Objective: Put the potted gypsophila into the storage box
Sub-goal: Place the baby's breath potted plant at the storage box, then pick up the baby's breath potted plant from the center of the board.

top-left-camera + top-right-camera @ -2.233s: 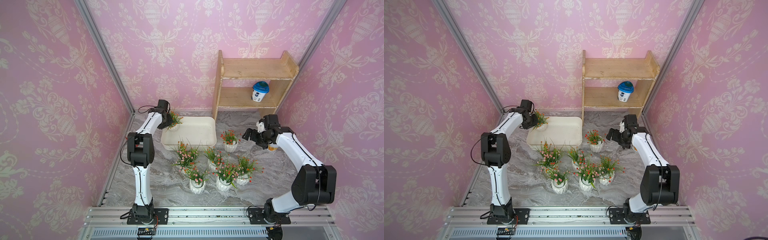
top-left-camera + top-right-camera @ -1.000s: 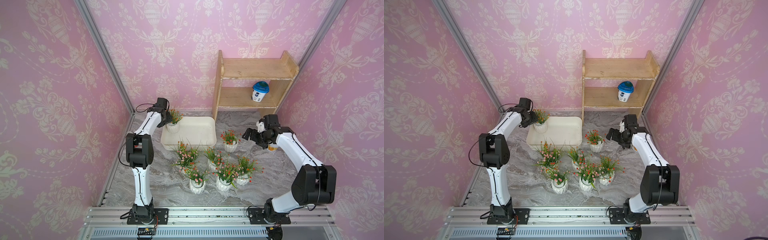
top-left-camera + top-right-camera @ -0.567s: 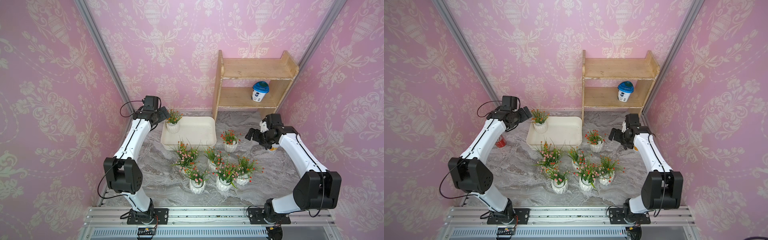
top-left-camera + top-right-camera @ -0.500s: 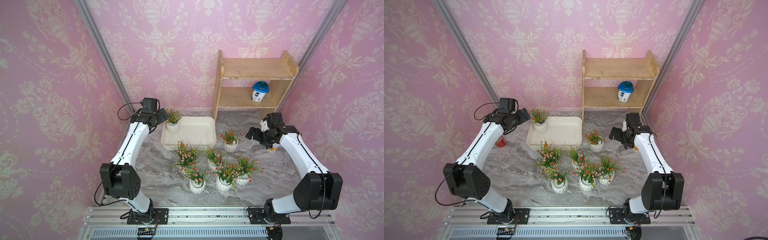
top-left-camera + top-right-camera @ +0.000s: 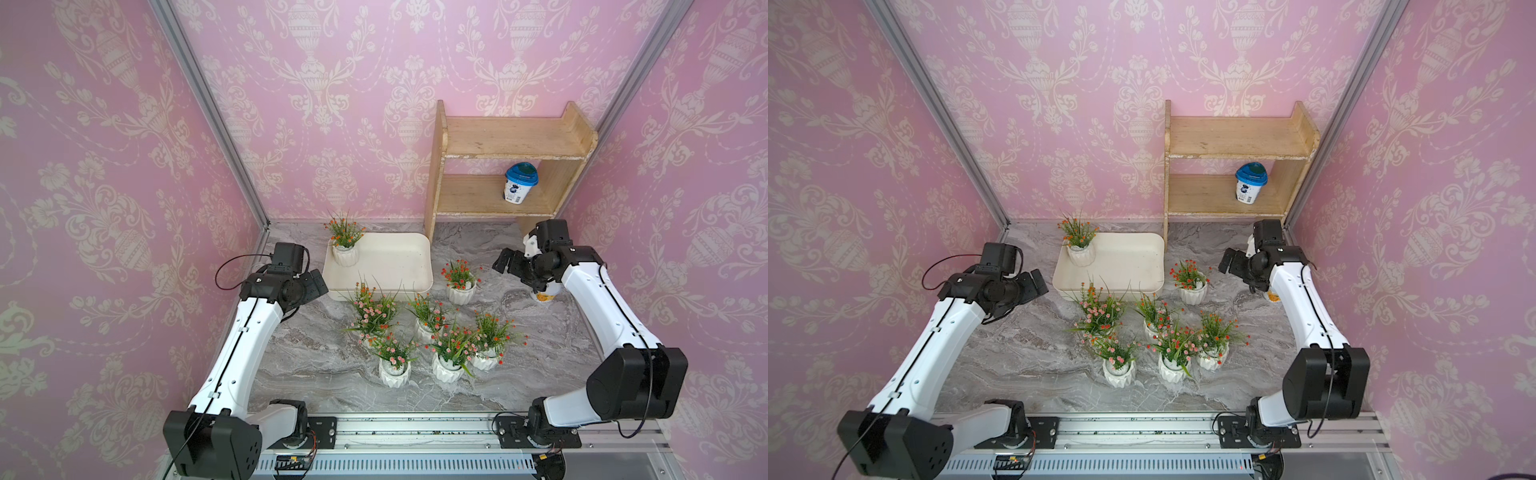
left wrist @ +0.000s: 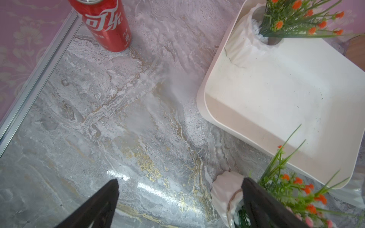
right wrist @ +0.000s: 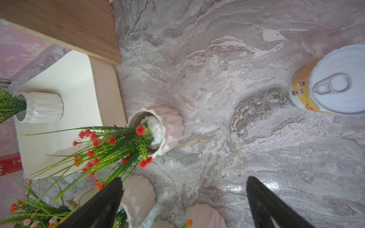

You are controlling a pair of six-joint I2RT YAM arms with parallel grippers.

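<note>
The cream storage box [image 5: 390,266] [image 5: 1121,266] lies at the back middle of the marble table. One potted gypsophila [image 5: 345,254] [image 5: 1079,252] with orange blossoms stands upright in the box's far-left corner. Several more stand on the table in front of the box, such as the red-flowered one [image 5: 460,291] [image 7: 169,126]. My left gripper [image 5: 316,284] [image 6: 180,180] hangs open and empty just left of the box, near a pot [image 6: 227,189]. My right gripper [image 5: 505,264] [image 7: 183,178] is open and empty, right of the red-flowered pot.
A wooden shelf [image 5: 498,199] with a blue-lidded cup [image 5: 519,183] stands at the back right. A red cola can [image 6: 106,23] sits by the left wall rail. A yellow-labelled tin [image 5: 542,296] [image 7: 331,83] stands under my right wrist.
My left gripper opened and let go of the pot in the box, then drew back toward the near left. The right arm barely shifted.
</note>
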